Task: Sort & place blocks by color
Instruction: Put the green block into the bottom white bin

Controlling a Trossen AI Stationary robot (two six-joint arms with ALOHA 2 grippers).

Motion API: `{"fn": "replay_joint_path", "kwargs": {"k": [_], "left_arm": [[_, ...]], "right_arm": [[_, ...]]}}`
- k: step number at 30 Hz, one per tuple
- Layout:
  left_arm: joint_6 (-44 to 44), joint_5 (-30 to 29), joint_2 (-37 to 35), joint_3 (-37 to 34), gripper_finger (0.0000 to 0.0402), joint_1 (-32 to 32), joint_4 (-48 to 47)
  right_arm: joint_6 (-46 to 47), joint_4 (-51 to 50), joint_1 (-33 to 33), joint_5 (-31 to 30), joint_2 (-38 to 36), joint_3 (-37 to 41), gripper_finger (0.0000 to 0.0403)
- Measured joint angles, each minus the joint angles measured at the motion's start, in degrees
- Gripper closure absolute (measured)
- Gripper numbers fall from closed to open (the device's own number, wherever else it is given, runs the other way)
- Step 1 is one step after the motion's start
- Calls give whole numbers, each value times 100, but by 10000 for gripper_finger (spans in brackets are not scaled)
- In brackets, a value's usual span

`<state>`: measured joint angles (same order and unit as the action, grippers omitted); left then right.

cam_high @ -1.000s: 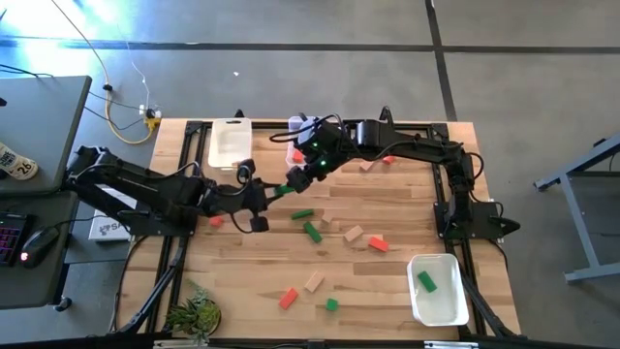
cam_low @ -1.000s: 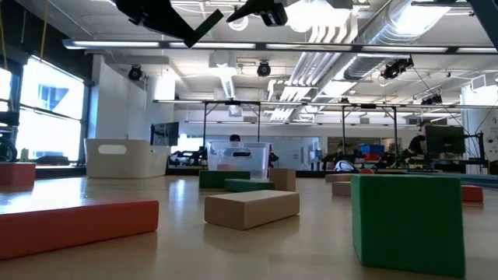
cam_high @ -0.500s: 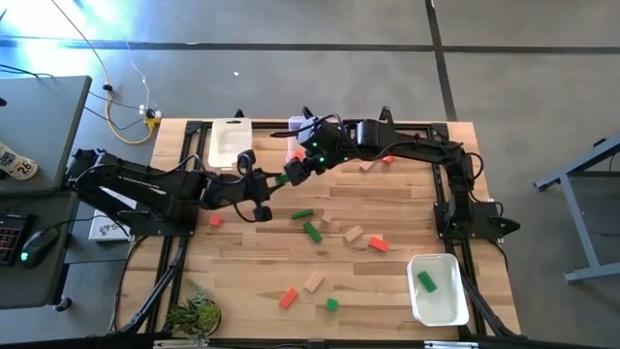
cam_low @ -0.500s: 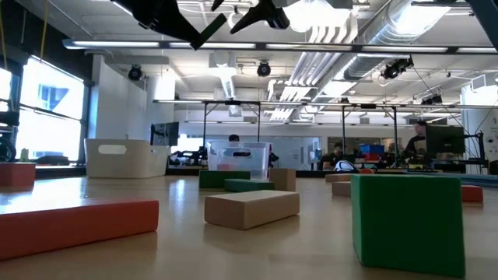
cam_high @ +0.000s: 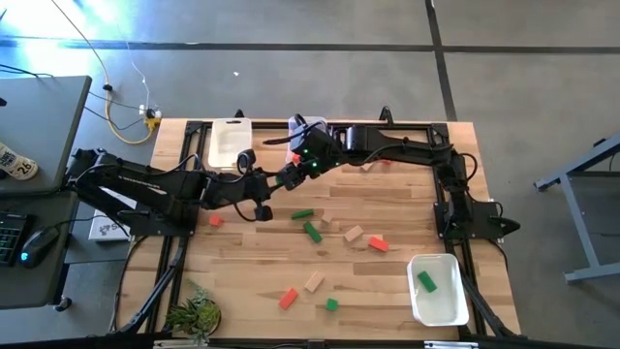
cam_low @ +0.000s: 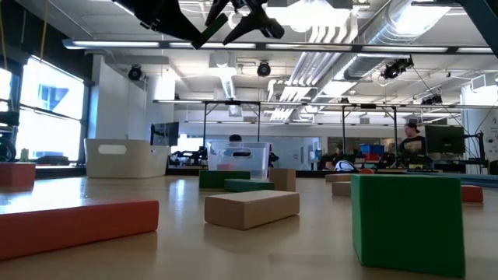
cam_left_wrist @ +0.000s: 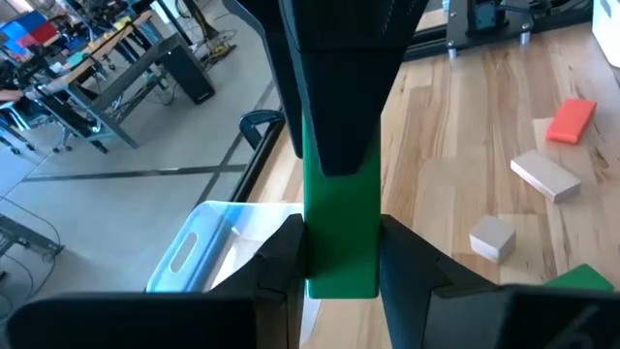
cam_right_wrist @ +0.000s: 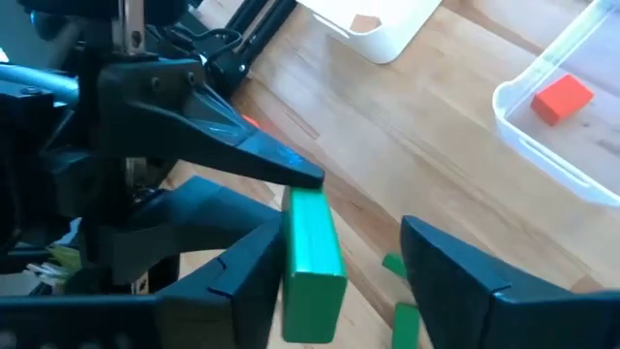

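Note:
A green bar block (cam_high: pixel 282 180) hangs above the table's far middle, with my left gripper (cam_high: pixel 269 184) shut on it. In the left wrist view the bar (cam_left_wrist: pixel 339 242) runs forward from between my left fingers. My right gripper (cam_high: pixel 294 174) comes from the right and stands open about the bar's free end (cam_right_wrist: pixel 312 257). One right finger (cam_right_wrist: pixel 247 276) is close beside the bar. The other (cam_right_wrist: pixel 465 281) stands well apart from it. Both grippers show dark at the top of the low view, around the bar (cam_low: pixel 208 33). My left gripper pinches the green bar's near end (cam_left_wrist: pixel 339 276) between its two fingers (cam_left_wrist: pixel 286 262), which lie along its two long sides. The bar sticks out ahead of the fingers, slanting upward, lifted clear of the table. My right gripper's one finger is beside the bar; whether it touches, I cannot tell.
A white tub (cam_high: pixel 230 143) and a clear tub (cam_right_wrist: pixel 572 136) holding a red block (cam_right_wrist: pixel 562 99) stand at the far edge. Another white tub (cam_high: pixel 433 289) with a green block stands near right. Loose green, red and wood blocks (cam_high: pixel 353 233) lie mid-table. A plant (cam_high: pixel 194 315) is near left.
My left gripper has carried the green bar a little toward the table's far side, then kept still. My right gripper has moved a little toward the table's far side and down, and its fingers stand about the bar's free end.

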<state>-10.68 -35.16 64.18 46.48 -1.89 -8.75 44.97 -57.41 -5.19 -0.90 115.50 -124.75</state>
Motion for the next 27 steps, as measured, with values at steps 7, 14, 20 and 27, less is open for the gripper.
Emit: {"fn": "replay_joint_path", "kwargs": {"k": [7,14,20,27], "left_arm": [[431,19,33,0,327,0,6],[446,-43,33,-2,308,0,9],[702,-29,31,-2,272,-5,2],[1114,-23,22,-2,239,2,4]], "right_arm": [[-29,87,73,28,0,0,329],[-313,140,94,201,-9,0,366],[-482,-210,101,246,-9,-2,367],[-514,-1829,195,132,-37,0,367]]}}
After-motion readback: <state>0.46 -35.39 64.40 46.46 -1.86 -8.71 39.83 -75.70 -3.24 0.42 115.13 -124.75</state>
